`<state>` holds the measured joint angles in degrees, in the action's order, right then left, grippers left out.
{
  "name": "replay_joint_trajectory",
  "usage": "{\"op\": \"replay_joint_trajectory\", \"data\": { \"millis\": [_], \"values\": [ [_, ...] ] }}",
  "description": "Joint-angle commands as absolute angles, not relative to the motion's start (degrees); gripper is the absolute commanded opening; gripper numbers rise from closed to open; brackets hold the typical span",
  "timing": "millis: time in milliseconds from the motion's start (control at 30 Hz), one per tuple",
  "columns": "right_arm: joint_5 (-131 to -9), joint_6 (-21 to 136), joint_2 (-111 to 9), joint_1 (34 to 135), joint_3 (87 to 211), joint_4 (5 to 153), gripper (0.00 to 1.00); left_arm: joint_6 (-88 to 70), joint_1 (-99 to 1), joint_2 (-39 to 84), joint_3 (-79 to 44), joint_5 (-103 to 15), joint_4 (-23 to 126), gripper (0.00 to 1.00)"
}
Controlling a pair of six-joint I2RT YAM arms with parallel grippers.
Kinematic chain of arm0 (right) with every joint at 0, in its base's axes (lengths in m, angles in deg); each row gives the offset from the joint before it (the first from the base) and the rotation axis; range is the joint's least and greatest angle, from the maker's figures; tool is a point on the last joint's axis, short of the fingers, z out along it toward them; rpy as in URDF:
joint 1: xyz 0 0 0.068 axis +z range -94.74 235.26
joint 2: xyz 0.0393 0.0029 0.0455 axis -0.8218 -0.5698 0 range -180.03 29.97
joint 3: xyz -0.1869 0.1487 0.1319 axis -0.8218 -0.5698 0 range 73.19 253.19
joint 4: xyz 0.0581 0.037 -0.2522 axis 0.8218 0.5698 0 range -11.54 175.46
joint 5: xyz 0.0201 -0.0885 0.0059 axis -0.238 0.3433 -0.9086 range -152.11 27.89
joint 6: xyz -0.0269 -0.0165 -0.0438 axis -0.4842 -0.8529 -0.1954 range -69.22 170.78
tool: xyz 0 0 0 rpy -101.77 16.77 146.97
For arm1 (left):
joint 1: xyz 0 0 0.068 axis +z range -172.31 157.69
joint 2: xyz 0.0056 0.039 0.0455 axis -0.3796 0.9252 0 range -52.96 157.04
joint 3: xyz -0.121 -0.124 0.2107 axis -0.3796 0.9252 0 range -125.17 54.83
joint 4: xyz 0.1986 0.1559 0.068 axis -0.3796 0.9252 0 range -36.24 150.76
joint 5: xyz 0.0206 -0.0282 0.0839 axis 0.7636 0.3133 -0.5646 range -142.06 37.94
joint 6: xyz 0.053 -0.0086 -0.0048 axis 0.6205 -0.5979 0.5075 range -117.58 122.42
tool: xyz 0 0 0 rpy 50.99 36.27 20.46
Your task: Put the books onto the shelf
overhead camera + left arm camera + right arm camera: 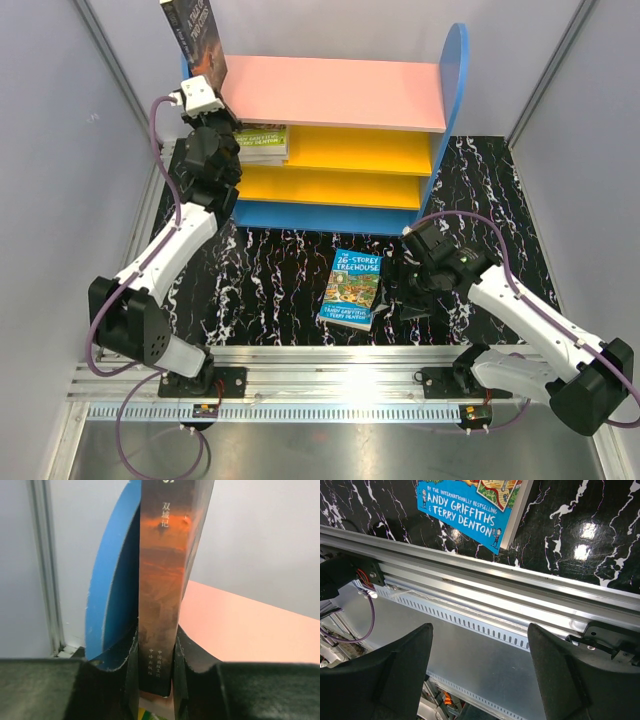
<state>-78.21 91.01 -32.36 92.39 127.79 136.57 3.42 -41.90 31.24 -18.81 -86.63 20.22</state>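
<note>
Upper left of top view: left gripper [207, 90] clamped on lower edge of dark book [193, 35], book upright beside blue side panel [112, 595] of shelf [340, 190], above pink top board [330, 92]. Stacked books [262, 142] lie flat on upper yellow board [360, 150], left end. Frame centre: blue book [352, 288] flat on black mat [270, 270]; right gripper [480, 670] just beside it, jaws wide, empty.

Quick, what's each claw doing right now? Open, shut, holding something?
Left claw: shut on the dark book, held upright.
Right claw: open, holding nothing.
</note>
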Motion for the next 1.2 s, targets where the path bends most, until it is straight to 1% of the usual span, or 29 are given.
{"op": "replay_joint_trajectory", "data": {
  "millis": [0,167,300,333,400,433,533,567,733,933,1100,1133,1167],
  "values": [
    [-78.2,90.2,-31.5,92.8,128.3,135.5,0.83,-1.9,-40.9,34.3,-22.3,-86.5,26.5,0.0],
    [-77.8,90.6,-30.4,92.8,128.0,135.9,0.83,-2.9,-41.0,34.8,-22.7,-88.7,28.5,0.0],
    [-77.6,90.6,-30.6,92.8,127.9,136.0,0.83,-3.5,-41.0,34.1,-21.7,-89.7,29.7,0.09],
    [-77.8,90.7,-30.6,92.8,127.9,136.0,0.83,-3.6,-40.9,33.4,-21.3,-89.9,29.7,0.14],
    [-77.8,90.6,-30.8,92.7,127.9,135.9,0.83,-3.6,-41.0,32.8,-19.8,-90.9,29.6,0.15],
    [-77.9,90.7,-30.9,92.8,127.8,135.8,0.83,-3.7,-41.0,32.6,-19.3,-91.3,29.8,0.19],
    [-78.3,90.6,-30.9,92.7,127.6,135.5,0.83,-3.8,-41.1,31.1,-17.4,-92.7,30.1,0.21],
    [-78.5,90.8,-31.1,92.7,127.5,135.4,0.83,-3.7,-41.0,30.2,-16.0,-93.4,30.0,0.24],
    [-79.2,90.8,-31.2,92.8,127.0,134.7,0.83,-3.8,-40.9,27.6,-12.4,-95.3,30.2,0.29],
    [-79.6,90.7,-31.1,92.9,126.8,134.7,0.83,-4.0,-41.0,26.1,-10.3,-97.3,31.7,0.37],
    [-79.7,90.5,-30.9,92.8,126.5,134.7,0.83,-5.2,-41.0,25.8,-10.5,-97.7,32.8,0.38],
    [-79.6,90.4,-30.9,92.7,126.4,134.8,0.83,-5.4,-41.0,25.8,-10.6,-97.6,33.1,0.3],
    [-79.7,90.3,-30.9,92.8,126.4,134.8,0.83,-5.3,-41.0,25.8,-10.6,-96.8,33.1,0.26]
  ]
}}
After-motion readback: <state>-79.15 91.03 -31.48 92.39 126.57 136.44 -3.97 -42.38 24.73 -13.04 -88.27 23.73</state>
